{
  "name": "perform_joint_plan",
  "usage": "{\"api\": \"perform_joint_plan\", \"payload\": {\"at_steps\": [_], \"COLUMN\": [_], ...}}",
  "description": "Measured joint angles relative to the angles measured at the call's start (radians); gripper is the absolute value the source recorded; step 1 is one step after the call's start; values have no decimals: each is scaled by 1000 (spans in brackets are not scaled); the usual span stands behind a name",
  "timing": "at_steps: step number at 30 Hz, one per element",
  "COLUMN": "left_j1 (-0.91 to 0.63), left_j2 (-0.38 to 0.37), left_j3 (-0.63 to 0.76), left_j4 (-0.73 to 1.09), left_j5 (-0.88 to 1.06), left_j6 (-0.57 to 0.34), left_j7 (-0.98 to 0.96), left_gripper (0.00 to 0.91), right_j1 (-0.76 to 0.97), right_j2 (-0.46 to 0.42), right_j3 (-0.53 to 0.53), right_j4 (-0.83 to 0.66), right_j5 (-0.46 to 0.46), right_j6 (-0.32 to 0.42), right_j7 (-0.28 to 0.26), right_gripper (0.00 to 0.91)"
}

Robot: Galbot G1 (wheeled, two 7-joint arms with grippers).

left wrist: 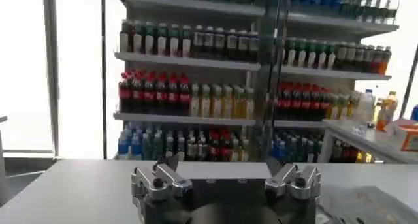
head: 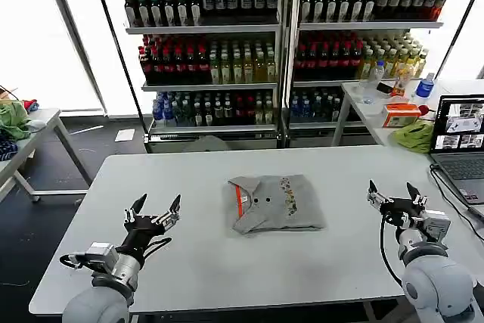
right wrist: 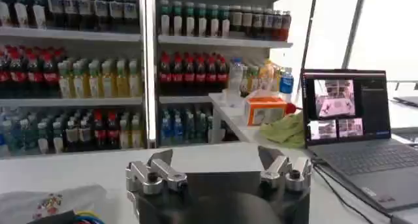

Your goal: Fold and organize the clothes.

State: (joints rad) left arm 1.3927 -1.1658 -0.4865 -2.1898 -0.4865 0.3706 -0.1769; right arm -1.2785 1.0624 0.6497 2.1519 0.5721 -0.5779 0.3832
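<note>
Left tool (head: 156, 208) fingers spread apart, gripping nothing, hovering over the bare worktop (head: 204, 262) well apart from the T-shirt, on the robot's left of it. Right tool (head: 392, 194) likewise spread open and empty, well apart from the T-shirt on its right side, near the laptop (head: 459, 138)

Folded light grey T-shirt (head: 274, 203) lies flat mid-worktop, between the two tools, touching neither. Orange-red neck trim faces the left tool, multicoloured print strip runs across its top face. In the right wrist view an edge of the T-shirt with the print (right wrist: 49, 204) shows beside that tool (right wrist: 219, 166)

Left wrist view: tool (left wrist: 225, 174) open, drink shelves (left wrist: 248, 55) behind

Beyond the T-shirt: shelves of bottled drinks (head: 280, 43). Laptop open at the worktop's right edge, a green cloth (head: 414, 135) just behind it on a side worktop
</note>
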Motion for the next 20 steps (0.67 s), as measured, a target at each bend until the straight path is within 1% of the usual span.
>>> {"api": "perform_joint_plan", "payload": {"at_steps": [10, 20], "left_j1": [2, -6], "left_j2": [5, -12], "left_j3": [-6, 3], "left_j4": [1, 15], "left_j5": [34, 40], "left_j6": [0, -15], "left_j7": [22, 10], "left_gripper": [907, 907], "right_j1": [-17, -29], "right_j2": [1, 12], "right_j3": [12, 21], "right_j4": [18, 24], "right_j5": [-4, -12], "right_j6": [0, 0], "right_j7": [0, 10], "right_gripper": [907, 907]}}
